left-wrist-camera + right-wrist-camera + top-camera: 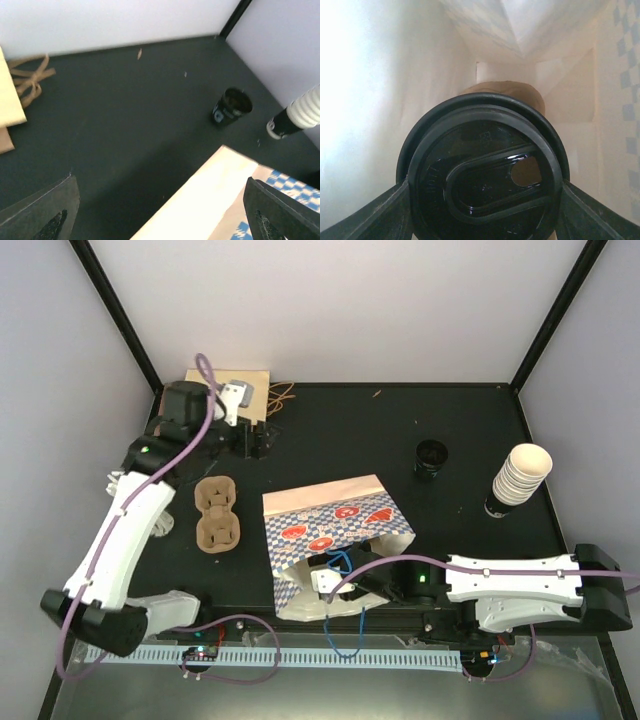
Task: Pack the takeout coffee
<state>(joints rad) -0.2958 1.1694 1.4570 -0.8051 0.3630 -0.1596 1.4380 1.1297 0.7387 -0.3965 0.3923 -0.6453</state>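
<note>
In the right wrist view the takeout coffee's round black lid (482,175) fills the frame, deep inside the paper bag's white walls (375,100). Its cup body is hidden behind the lid. My right gripper (482,212) is shut on it, one finger (380,215) pressed against each side of the lid. Seen from above, the blue-checked bag (335,515) lies on its side with my right arm reaching into its mouth. My left gripper (165,215) hangs open and empty above the table beside the bag's closed end (210,200).
A tall stack of cream cups (520,475) stands at the right. A short black cup (432,455) stands at the back middle. A brown cardboard cup carrier (215,512) lies left of the bag. Brown paper with twisted handles (282,395) is at the back left.
</note>
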